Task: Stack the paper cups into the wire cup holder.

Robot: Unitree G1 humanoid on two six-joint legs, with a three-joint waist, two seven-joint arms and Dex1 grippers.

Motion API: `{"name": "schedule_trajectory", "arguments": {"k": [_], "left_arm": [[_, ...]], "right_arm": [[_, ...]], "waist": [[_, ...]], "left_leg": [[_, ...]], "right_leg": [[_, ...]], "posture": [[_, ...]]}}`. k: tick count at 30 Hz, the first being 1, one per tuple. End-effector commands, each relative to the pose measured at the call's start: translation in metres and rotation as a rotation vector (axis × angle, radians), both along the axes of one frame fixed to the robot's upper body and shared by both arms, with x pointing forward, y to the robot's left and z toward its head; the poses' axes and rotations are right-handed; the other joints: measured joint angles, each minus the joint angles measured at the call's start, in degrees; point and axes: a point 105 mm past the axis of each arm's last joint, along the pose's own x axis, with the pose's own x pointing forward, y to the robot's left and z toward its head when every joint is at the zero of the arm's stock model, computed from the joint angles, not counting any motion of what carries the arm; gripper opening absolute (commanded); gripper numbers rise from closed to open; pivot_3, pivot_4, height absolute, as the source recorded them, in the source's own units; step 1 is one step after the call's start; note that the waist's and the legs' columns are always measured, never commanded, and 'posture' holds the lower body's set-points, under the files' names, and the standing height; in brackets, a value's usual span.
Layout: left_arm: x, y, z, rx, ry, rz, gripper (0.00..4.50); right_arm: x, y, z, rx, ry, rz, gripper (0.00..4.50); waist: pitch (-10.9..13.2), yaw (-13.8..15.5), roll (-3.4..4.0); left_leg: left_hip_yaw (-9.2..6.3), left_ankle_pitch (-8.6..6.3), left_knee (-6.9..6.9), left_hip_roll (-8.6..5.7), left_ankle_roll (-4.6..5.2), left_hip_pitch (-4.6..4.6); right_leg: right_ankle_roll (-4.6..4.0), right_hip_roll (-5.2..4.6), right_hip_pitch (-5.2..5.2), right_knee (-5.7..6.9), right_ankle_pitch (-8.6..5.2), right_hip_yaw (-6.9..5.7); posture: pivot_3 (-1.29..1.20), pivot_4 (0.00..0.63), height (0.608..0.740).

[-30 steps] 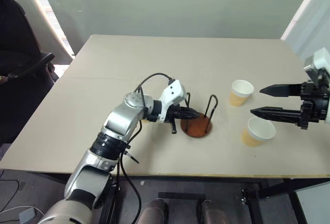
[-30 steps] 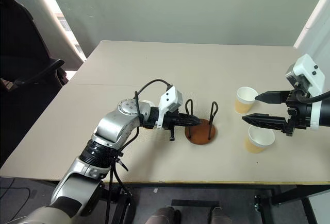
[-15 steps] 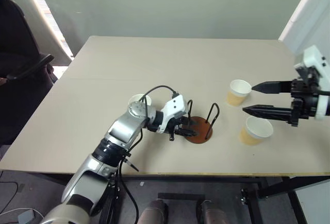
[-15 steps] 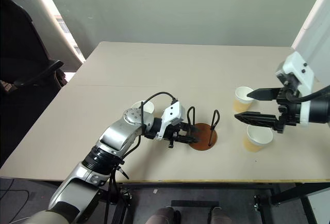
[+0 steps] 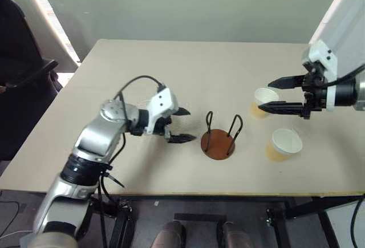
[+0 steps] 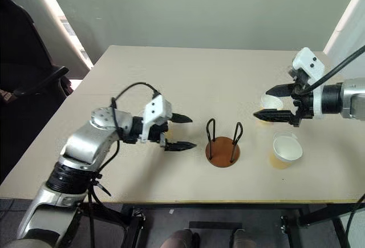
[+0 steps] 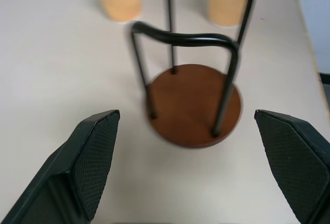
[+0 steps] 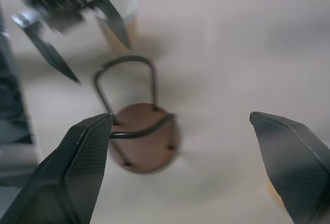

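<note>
Since the earlier frames, the left gripper (image 5: 181,125) has withdrawn from the wire cup holder (image 5: 219,139) toward the left of the frame, and its fingers have gone from closed to spread wide; they hold nothing. The right gripper (image 5: 275,94) has shifted from the right edge inward and upward, and now sits at the far paper cup (image 5: 262,101) with its fingers wide apart, one above and one in front of the cup's rim. Whether either finger touches the cup cannot be told.

Holder position: centre of the tan table (image 5: 188,71), slightly right, standing upright with two black wire loops on a reddish-brown disc base. It is empty.

Cup positions: the far paper cup stands upright right of the holder. The near paper cup (image 5: 283,144) stands upright lower right of it, well apart from both grippers. In the right wrist view a third paper cup (image 8: 122,17) stands behind the left gripper's fingers.

No brand, label or writing is legible on any cup, holder or gripper.
</note>
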Motion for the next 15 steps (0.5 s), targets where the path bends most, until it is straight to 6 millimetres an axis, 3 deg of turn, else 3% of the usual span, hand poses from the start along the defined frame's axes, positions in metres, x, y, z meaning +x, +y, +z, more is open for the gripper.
{"name": "schedule_trajectory", "arguments": {"k": [1, 7, 15], "left_arm": [[-0.001, 0.009, 0.033, -0.068, -0.058, 0.008, 4.5], [0.009, 0.032, 0.064, -0.159, -0.098, 0.095, 4.5], [0.008, 0.036, 0.064, -0.136, -0.116, 0.112, 4.5]], "right_arm": [[0.017, -0.003, 0.011, -0.065, -0.095, -0.003, 4.42], [0.056, -0.017, -0.013, -0.345, -0.143, -0.023, 4.42], [0.083, -0.027, -0.045, -0.51, -0.085, 0.002, 4.42]], "waist": [[0.0, 0.0, 0.0], [0.0, 0.0, 0.01], [0.0, -0.2, 0.03]], "left_leg": [[-0.01, -0.04, -0.01, 0.01, 0.07, 0.0], [-0.07, -0.3, -0.01, 0.07, 0.51, -0.01], [-0.09, -0.3, -0.07, 0.09, 0.4, 0.0]], "right_leg": [[-0.11, 0.0, 0.0, -0.01, 0.07, -0.04], [-0.47, 0.0, -0.08, 0.01, 0.27, -0.14], [-0.56, 0.02, -0.15, 0.03, 0.33, -0.14]], "posture": [[0.0, 0.15, 0.74], [0.0, 0.15, 0.74], [0.0, 0.15, 0.74]]}}
